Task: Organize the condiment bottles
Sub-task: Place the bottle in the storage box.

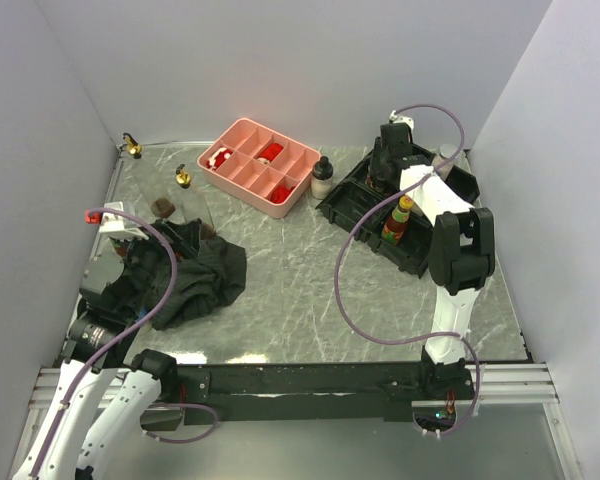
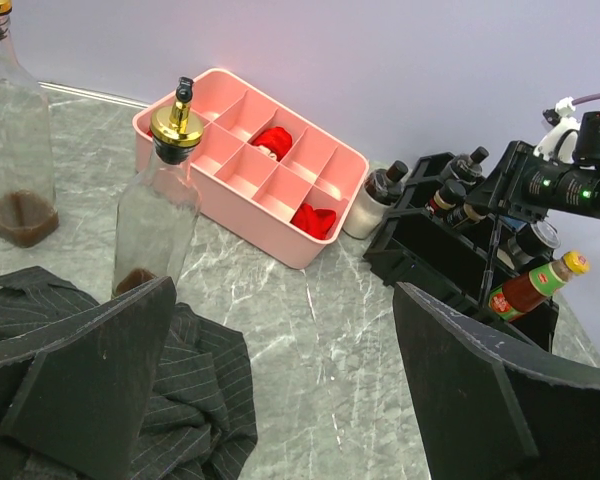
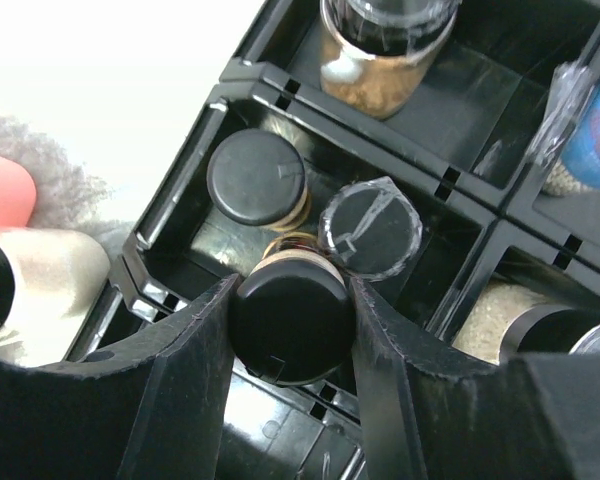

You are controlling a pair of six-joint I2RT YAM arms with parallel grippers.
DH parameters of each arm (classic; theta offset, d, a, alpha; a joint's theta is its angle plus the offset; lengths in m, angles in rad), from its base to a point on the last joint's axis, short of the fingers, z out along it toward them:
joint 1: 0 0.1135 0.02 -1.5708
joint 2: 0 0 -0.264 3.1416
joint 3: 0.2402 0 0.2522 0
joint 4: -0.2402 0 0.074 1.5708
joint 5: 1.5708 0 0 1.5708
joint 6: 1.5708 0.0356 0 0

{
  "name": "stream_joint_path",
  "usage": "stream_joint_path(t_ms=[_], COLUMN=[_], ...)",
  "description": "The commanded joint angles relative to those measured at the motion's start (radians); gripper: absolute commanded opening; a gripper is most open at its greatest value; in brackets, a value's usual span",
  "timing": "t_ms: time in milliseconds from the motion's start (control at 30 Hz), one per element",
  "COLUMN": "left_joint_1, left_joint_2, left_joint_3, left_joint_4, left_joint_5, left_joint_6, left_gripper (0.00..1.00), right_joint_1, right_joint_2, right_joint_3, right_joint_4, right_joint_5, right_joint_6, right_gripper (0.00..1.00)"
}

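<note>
Gripping a black-lidded spice jar (image 3: 291, 325) by its cap, the right jaws are clenched on it from both sides above a corner compartment of the black rack (image 3: 175, 190). Two other dark jars share that compartment: one (image 3: 256, 178) sits towards the outer wall and another (image 3: 370, 230) is just beside the held jar. Whether the held jar's base touches the rack floor cannot be told, since its lid hides everything below. In the next compartment stands a clear jar of brown spice (image 3: 385, 60). A yellow-capped sauce bottle (image 1: 400, 218) stands upright nearer the front of the rack, which lies at the right rear of the grey marbled worktop (image 1: 310, 300). A pale shaker (image 1: 322, 178) stands on the worktop between the rack and the pink tray (image 1: 242, 135), whose cells hold red pieces (image 2: 272, 140). On the left, two tall clear gold-spouted bottles stand well apart from the rack. One (image 1: 132, 146) is by the back corner and the other (image 1: 183, 177) is nearer the tray, each with a little dark liquid at the bottom. The left jaws are spread wide with nothing between them, hanging over the crumpled black cloth (image 1: 195, 270).
</note>
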State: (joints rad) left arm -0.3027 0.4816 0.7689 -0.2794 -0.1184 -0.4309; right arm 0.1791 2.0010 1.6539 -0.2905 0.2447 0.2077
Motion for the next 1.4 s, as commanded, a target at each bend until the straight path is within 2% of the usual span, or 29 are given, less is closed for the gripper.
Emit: stream_joint_path(t_ms=[0,233,567,800,1033,1367], left_joint_1=[-0.003,-0.003,-0.003,-0.003,-0.007,-0.019], left_joint_2=[-0.001,-0.003,-0.009,-0.028,-0.038,-0.047], left_joint_3=[0.012,0.012,0.013,0.012,0.012,0.012], left_joint_4=[0.023,0.023,0.023,0.023,0.023,0.020], left_joint_5=[0.003,0.006,0.011,0.014,0.014,0.002], left_joint_6=[0.008,0.007,0.004,0.001,0.001,0.004], left_gripper=[0.96,0.97,0.96,0.96,0.96,0.96], right_joint_1=[-0.007,-0.001,0.025,0.028,0.033,0.036], right_joint_2=[0.010,0.005,0.010,0.030,0.047,0.059], right_joint_3=[-0.008,-0.008,0.012,0.049,0.049,0.083], right_joint_4=[0.048,0.033,-0.035,-0.099,-0.101,-0.133], right_joint_5=[0.004,0.001,0.077,0.097,0.117,0.153], right_joint_6=[0.030,0.062,0.182,0.252,0.275,0.262], right_gripper=[0.43,0.45,0.49,0.55,0.60,0.61])
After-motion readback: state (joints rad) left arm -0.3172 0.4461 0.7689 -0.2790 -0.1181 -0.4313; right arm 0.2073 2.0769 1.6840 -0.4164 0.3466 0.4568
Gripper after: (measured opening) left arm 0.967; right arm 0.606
